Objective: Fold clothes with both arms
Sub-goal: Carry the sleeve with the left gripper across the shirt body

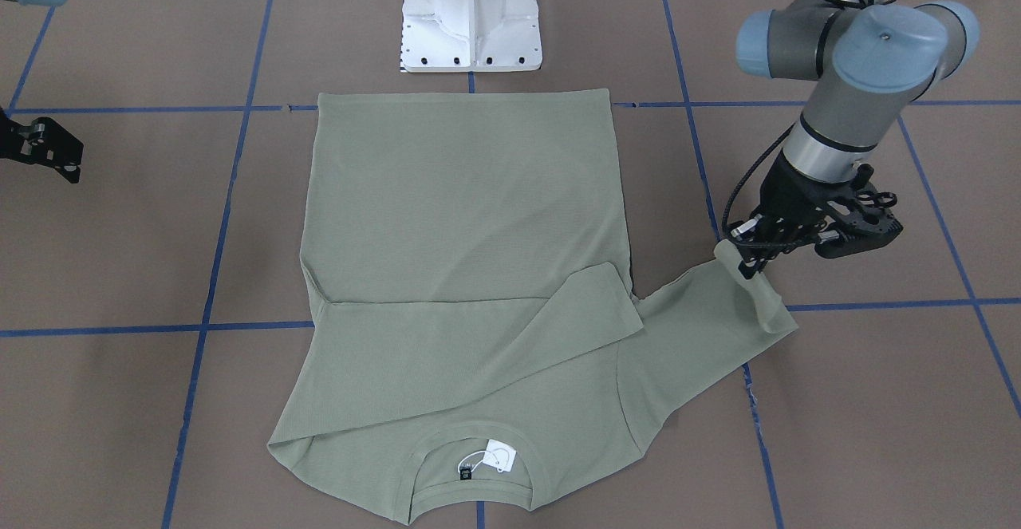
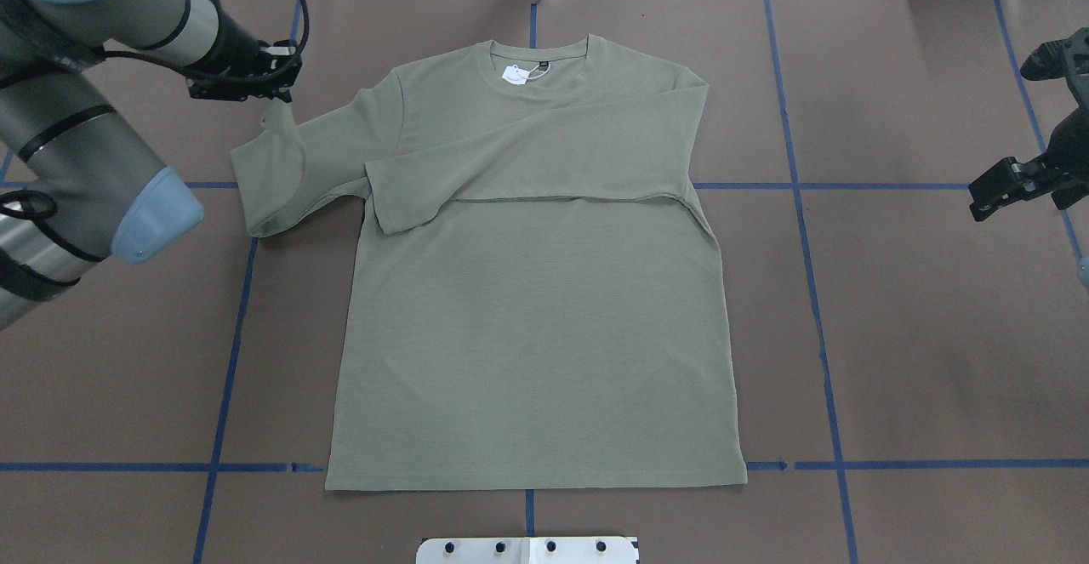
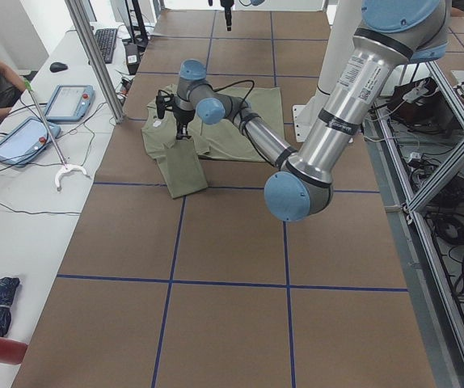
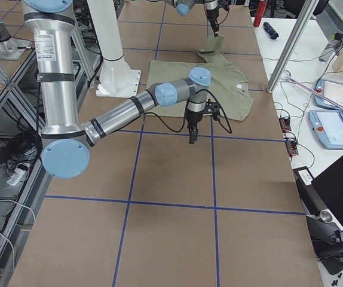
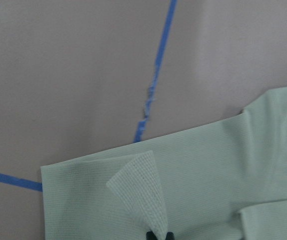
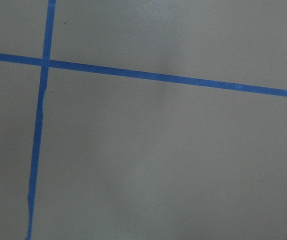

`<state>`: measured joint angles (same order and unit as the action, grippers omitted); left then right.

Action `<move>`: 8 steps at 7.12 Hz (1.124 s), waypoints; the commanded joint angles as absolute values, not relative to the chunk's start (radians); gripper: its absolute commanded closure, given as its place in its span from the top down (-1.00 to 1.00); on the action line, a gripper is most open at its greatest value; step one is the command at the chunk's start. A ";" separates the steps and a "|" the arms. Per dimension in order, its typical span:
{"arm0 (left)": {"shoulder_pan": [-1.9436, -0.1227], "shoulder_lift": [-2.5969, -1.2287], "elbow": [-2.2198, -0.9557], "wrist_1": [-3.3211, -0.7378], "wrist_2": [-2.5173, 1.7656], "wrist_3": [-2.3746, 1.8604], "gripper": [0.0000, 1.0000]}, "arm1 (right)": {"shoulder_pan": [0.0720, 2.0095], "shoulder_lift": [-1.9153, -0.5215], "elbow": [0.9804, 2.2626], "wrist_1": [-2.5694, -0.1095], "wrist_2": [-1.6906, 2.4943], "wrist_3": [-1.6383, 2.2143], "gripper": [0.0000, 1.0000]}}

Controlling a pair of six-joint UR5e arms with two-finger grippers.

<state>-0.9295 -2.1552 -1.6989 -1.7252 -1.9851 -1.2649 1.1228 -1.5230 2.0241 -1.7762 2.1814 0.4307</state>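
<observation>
The left gripper (image 1: 751,264) pinches a corner of the cuff on the outstretched sleeve (image 2: 285,177) of the sage-green shirt (image 2: 536,334), holding that corner well above the brown table (image 2: 893,334) while the rest of the sleeve lies flat. The shirt is spread in the middle of the table, its hem beside the white base (image 1: 471,18) and its collar on the far side, with a white hang tag (image 2: 514,74) in the neck. Its other sleeve is folded across the chest. The right gripper (image 2: 984,201) hangs well apart from the shirt, over bare table crossed by blue tape lines (image 2: 808,292); its fingers are spread
</observation>
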 commanded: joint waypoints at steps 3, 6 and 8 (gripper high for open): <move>-0.787 -2.665 -1.404 -1.710 -1.999 -1.640 -1.00 | 1.140 -1.565 2.014 -1.744 2.220 0.434 1.00; -0.637 -2.703 -1.343 -1.786 -1.912 -1.732 -1.00 | 1.144 -1.560 2.000 -1.744 2.220 0.436 1.00; -0.626 -2.703 -1.247 -1.890 -1.890 -1.740 -1.00 | 1.144 -1.560 1.999 -1.744 2.221 0.436 1.00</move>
